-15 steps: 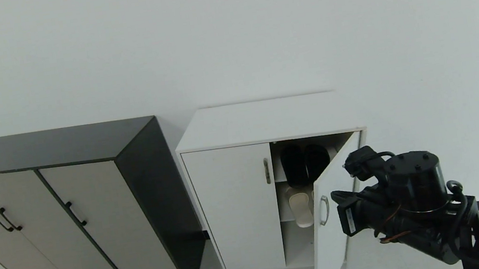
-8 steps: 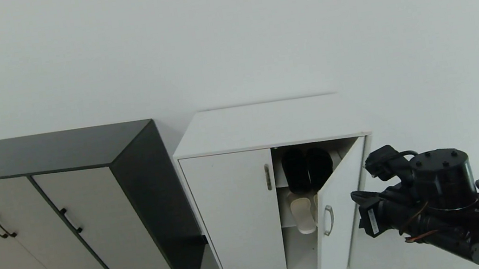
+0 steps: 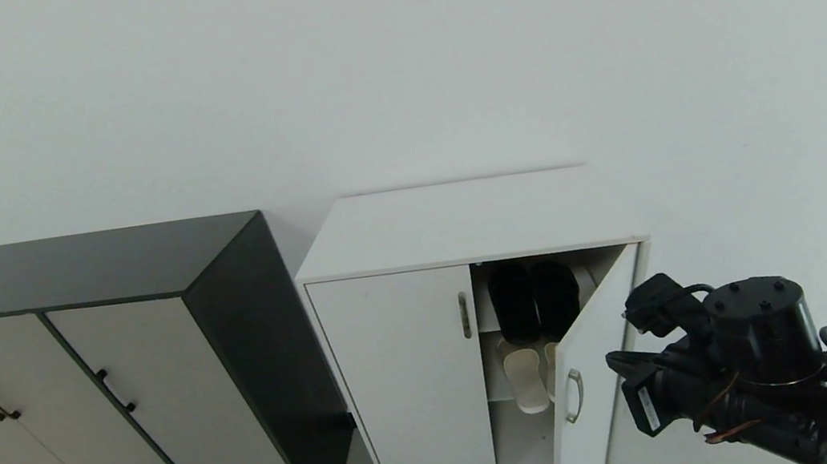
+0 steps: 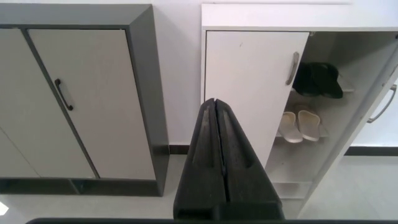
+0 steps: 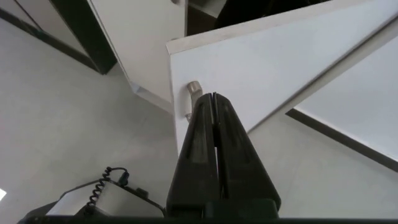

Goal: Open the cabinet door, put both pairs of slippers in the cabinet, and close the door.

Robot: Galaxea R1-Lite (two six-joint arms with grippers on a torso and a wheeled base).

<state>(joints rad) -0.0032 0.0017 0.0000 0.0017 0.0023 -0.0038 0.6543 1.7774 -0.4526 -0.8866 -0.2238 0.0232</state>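
Head view: the open door (image 3: 591, 369) covers most of the right-hand white slipper (image 3: 525, 378). The lower edge cuts off the cabinet (image 3: 461, 221) base, and the left edge cuts off the black cabinet (image 3: 63, 269).

Right wrist view: the right gripper (image 5: 214, 98) covers the lower part of the handle (image 5: 191, 93). Contact with the door cannot be determined.

Left wrist view: the left gripper (image 4: 215, 102) masks the lower part of the closed door (image 4: 255, 74).
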